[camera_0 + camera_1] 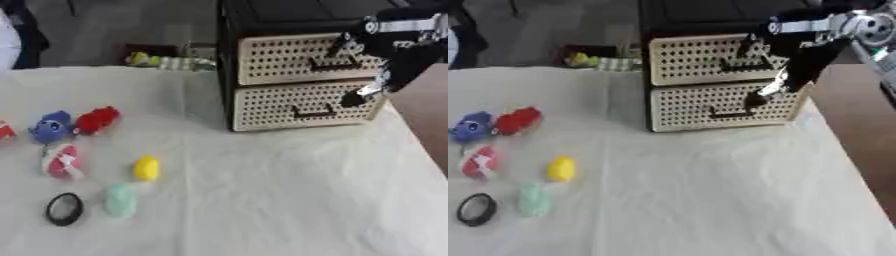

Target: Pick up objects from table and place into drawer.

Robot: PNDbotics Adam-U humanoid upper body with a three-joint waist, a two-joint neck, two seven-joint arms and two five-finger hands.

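— Fingers of the right hand [785,75] are seen hanging down before the drawer cabinet [302,82], a tip close to the lower drawer [302,106]; whether they are spread or curled cannot be told, and nothing is seen held in them.

— Has either drawer been opened?

— No. The upper drawer [297,59] and the lower one are both shown flush with the cabinet front.

— And the objects?

— All are left on the table [262,200], well to the left of the cabinet: a blue toy [51,126] touching a red toy [96,120], a pink and white toy [62,161], a yellow one [146,168], a pale green one [120,200] and a black ring [64,208].

— So nothing has been stowed?

— Judged so; opening a drawer seems first. The left hand is not shown.
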